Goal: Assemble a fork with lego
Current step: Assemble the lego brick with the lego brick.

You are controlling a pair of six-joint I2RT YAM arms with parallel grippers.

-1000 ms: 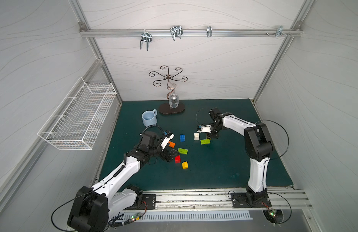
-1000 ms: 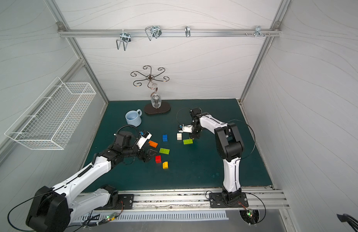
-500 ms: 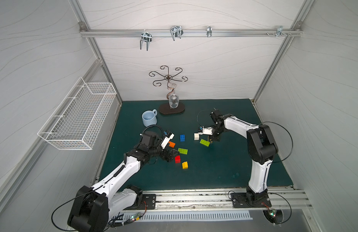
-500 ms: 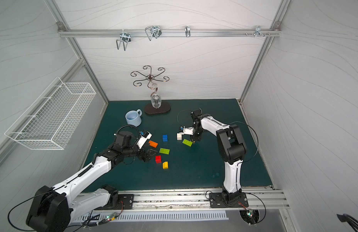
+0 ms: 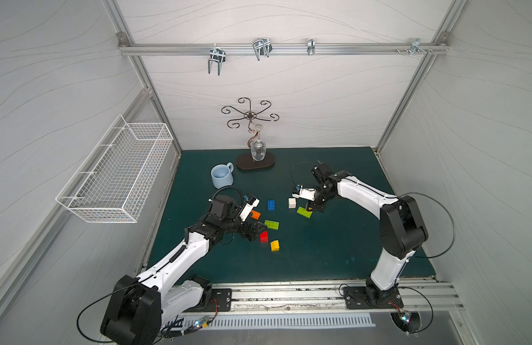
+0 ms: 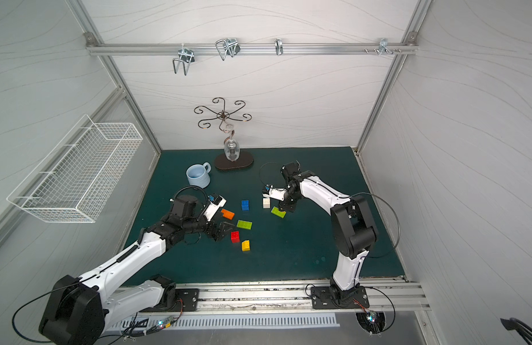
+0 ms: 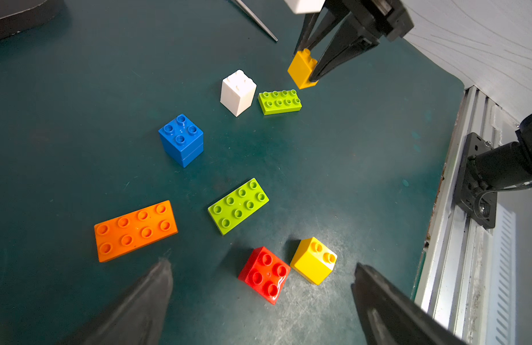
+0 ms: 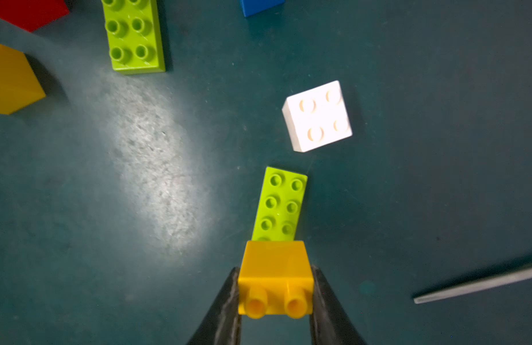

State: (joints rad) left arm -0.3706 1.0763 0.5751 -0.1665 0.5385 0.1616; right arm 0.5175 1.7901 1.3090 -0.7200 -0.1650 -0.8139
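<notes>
A: What do we see held?
B: Right gripper (image 8: 275, 273) clamps a yellow brick (image 8: 275, 260) over the end of a green brick (image 8: 281, 203) — left gripper (image 5: 255, 231) gapes wide beside the red brick (image 7: 264, 274).

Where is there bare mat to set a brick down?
Bare mat lies between the loose yellow brick and the front rail, and behind the right arm toward the back wall. Crowded: the middle, from orange brick to white brick.
</notes>
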